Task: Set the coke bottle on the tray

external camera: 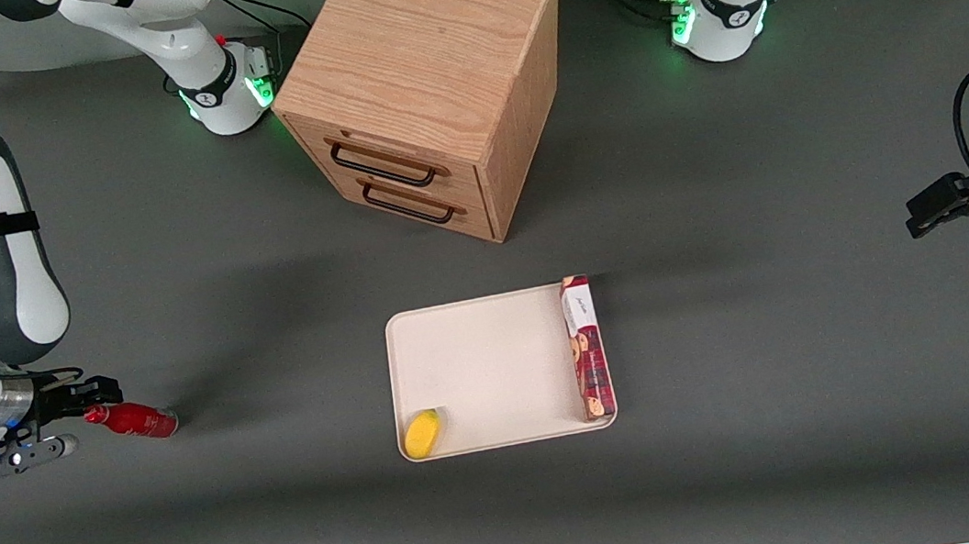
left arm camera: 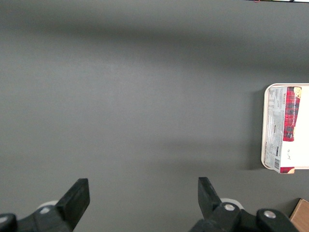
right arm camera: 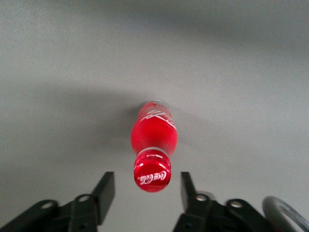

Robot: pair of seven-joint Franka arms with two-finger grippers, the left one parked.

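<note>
toward the working arm's end of the table, well apart from the tray (external camera: pixel 496 368), the coke bottle (external camera: pixel 136 420) lies on its side on the grey surface, its red cap turned toward the gripper (external camera: pixel 64 421) and its base turned toward the tray. the gripper sits well above the table, right at the cap end, and the right wrist view shows its two black fingers (right arm camera: pixel 105 191) spread apart with the cap (right arm camera: pixel 152 177) between them but touching neither, so the claw is released and grips nothing yet. that lineup looks deliberate: approaching along the bottle's length lets the fingers close across the narrow neck rather than the wider, glossy body. the tray, nearer the front camera than the wooden drawer cabinet (external camera: pixel 425 85), already carries a yellow fruit (external camera: pixel 423 433) in one corner and a long red biscuit box (external camera: pixel 588 347) along one short edge, leaving its middle bare for the bottle. the grasp seems the step in hand; lift and carry remain.
</note>
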